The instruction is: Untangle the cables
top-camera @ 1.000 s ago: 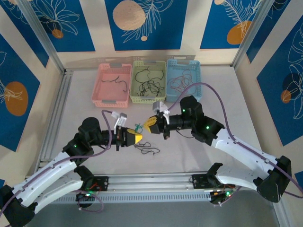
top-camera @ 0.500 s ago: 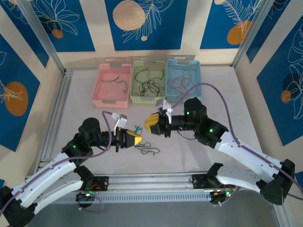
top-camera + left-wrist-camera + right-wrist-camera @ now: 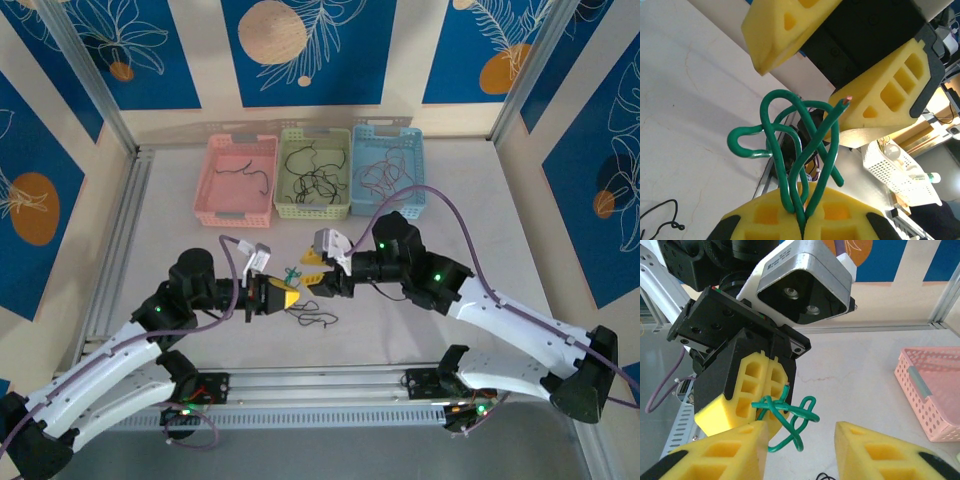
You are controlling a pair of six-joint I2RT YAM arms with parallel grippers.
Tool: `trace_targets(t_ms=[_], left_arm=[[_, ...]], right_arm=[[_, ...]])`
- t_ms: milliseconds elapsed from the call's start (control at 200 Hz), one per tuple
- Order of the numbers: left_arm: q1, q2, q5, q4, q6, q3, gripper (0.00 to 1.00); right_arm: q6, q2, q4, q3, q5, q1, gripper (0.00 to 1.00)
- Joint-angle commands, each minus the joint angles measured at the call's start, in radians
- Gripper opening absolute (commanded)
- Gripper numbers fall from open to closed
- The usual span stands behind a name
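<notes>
Seen from above, my left claw [image 3: 292, 296] is closed on a thin, knotted green wire [image 3: 290, 272] over the middle of the white desk [image 3: 180, 230]. My right claw [image 3: 312, 272] is just beside it, partly open and holding nothing. A curly thin black wire [image 3: 312, 318] lies on the desk just nearer.

In my left wrist view, the green knot rises out of my closed yellow foam fingers [image 3: 765, 220].

In my right wrist view, the knot is in front of the gap between my spread right fingers [image 3: 715, 460]. I cannot tell if it touches them.

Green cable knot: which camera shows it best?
Left wrist view: the green cable is close up, every loop clear, pinched by the left gripper. The right wrist view shows it smaller; the top view, a green speck.
</notes>
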Motion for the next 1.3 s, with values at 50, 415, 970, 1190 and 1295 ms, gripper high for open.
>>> trace_targets(t_ms=[50, 415, 970, 1190, 1295], left_arm=[[0.002, 0.001, 0.021, -0.010, 0.020, 0.031, 0.00], [0.002, 0.009, 0.028, 0.006, 0.010, 0.032, 0.00], [0.003, 0.004, 0.004, 0.005, 0.006, 0.031, 0.00], [0.002, -0.003, -0.036, -0.022, 0.027, 0.030, 0.00], [0.002, -0.012, -0.063, -0.056, 0.047, 0.030, 0.00]], right_arm=[[-0.056, 0.007, -0.013, 0.034, 0.014, 0.019, 0.32], [-0.085, 0.023, -0.020, 0.021, 0.050, 0.043, 0.27], [-0.065, 0.030, 0.024, 0.004, 0.145, 0.055, 0.00], [0.234, 0.010, 0.101, -0.030, 0.233, 0.009, 0.00], [0.437, -0.001, 0.100, -0.038, 0.288, -0.004, 0.00]])
